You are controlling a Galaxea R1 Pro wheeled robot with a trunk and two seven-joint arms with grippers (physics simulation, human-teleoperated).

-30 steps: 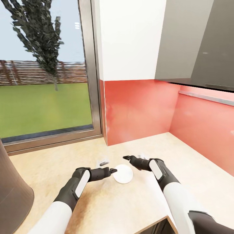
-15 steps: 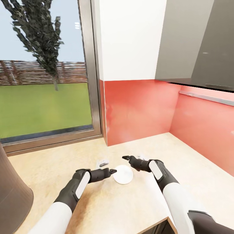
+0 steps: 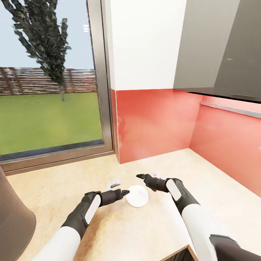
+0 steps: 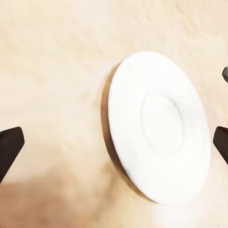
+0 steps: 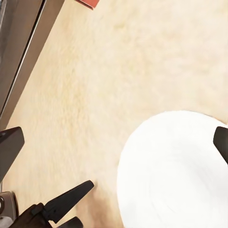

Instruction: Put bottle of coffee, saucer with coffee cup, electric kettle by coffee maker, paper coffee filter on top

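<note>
Both end effectors, left (image 3: 125, 191) and right (image 3: 140, 176), hang open beside the saucer (image 3: 137, 195) on the surface (image 3: 203, 174), apparently ready for a grasp.

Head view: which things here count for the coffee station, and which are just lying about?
For the job:
- saucer, lying flat
- countertop
- left tool, open
- right tool, open

Lying about:
- small white-and-dark object
- dark rounded object

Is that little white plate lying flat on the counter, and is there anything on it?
The round white saucer lies flat on the beige speckled countertop, and it is empty: its whole top shows bare white in the left wrist view.
</note>
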